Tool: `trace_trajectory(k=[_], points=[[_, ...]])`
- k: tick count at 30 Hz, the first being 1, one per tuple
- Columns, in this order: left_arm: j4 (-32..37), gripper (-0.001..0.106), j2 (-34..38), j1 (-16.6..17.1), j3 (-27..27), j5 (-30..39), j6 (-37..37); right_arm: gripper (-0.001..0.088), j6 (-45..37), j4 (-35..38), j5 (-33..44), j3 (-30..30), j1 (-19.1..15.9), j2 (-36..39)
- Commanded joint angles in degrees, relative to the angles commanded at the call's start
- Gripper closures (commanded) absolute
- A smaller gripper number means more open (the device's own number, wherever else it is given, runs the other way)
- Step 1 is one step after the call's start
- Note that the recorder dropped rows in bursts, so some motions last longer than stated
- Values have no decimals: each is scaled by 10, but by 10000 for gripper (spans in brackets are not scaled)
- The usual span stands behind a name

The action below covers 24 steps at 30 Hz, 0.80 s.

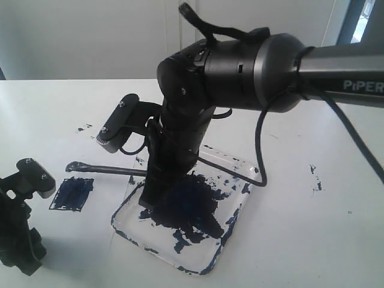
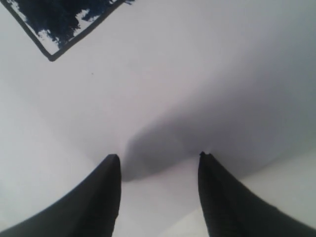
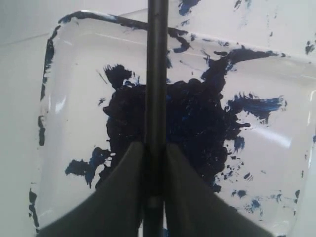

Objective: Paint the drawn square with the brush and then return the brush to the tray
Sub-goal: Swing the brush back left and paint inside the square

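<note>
The brush [image 1: 111, 170] is a long black stick lying level, its dark tip [image 1: 74, 166] out past the tray's left rim, just above the drawn square [image 1: 71, 193]. That square is filled dark blue; one corner of it shows in the left wrist view [image 2: 54, 22]. My right gripper [image 1: 150, 199] reaches down over the clear, paint-smeared tray [image 1: 240, 207] and is shut on the brush shaft [image 3: 157, 74], fingertips [image 3: 132, 153] on either side, above the blotch. The tray rim [image 3: 74, 16] shows in the right wrist view. My left gripper [image 1: 21, 252] hangs open [image 2: 159, 158] over bare white paper near the square.
Stray blue specks mark the white surface at the back left [image 1: 84, 128] and to the right of the tray [image 1: 315, 177]. The right arm's thick body [image 1: 252, 72] and its cable [image 1: 259, 150] hang over the tray's far side.
</note>
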Motion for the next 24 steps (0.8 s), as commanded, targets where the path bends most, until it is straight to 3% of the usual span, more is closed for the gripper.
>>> trace_trajectory(k=[9, 24], points=[[0, 516, 0, 0, 0, -1, 0, 868, -39, 72, 61, 0, 0, 3], [0, 516, 0, 0, 0, 0, 0, 868, -63, 92, 92, 0, 0, 5]])
